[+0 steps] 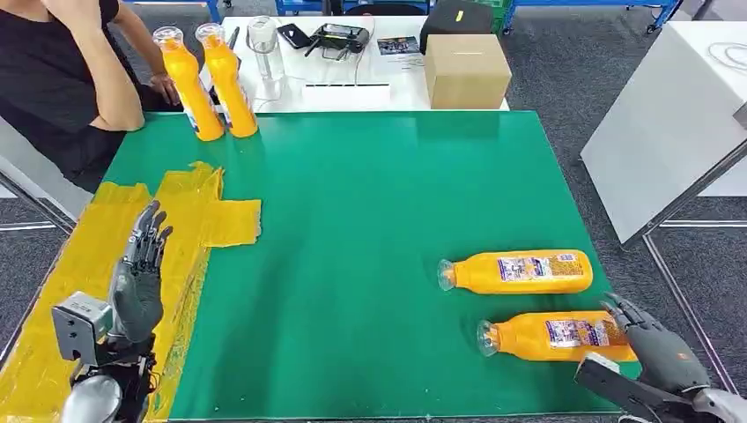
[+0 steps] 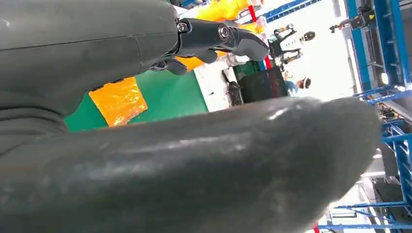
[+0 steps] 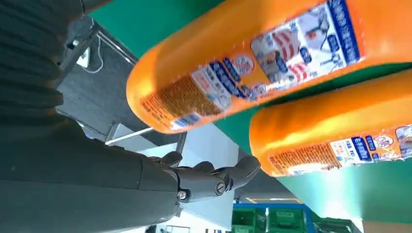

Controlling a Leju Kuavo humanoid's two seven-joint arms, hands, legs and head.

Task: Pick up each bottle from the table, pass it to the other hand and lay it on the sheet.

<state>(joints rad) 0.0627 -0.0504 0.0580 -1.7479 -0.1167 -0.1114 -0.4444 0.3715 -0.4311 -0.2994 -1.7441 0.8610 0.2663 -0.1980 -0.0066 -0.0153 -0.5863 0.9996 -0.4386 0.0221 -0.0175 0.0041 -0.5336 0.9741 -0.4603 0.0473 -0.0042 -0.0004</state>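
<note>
Risk assessment: the nearer lying bottle (image 1: 557,336) is resting on its side on the green mat (image 1: 370,220), so, in my judgement, a glancing push from the right hand (image 1: 656,348) could be setting it rolling toward the farther lying bottle (image 1: 518,272), or off the mat's near edge at 5 o'clock. The cause would be fingers meeting the rounded base instead of wrapping around the body. A second hazard: the 2 lying bottles are sitting close together, so spread fingers could be nudging both at once.

Position relative to fingers: the right hand is hovering at 5 o'clock above the table, fingers extended and apart, grasping nothing. Its fingertips are reaching the base end of the nearer lying bottle; whether they are touching it cannot be told. In the right wrist view that bottle is lying just beyond the outstretched fingers (image 3: 214,177), not enclosed.

The left hand (image 1: 141,282) is hovering over the yellow sheet (image 1: 53,291) at 8 o'clock, fingers released and upright, holding nothing. 2 standing bottles (image 1: 211,81) are waiting at 11 o'clock beside a seated person (image 1: 62,79).
</note>
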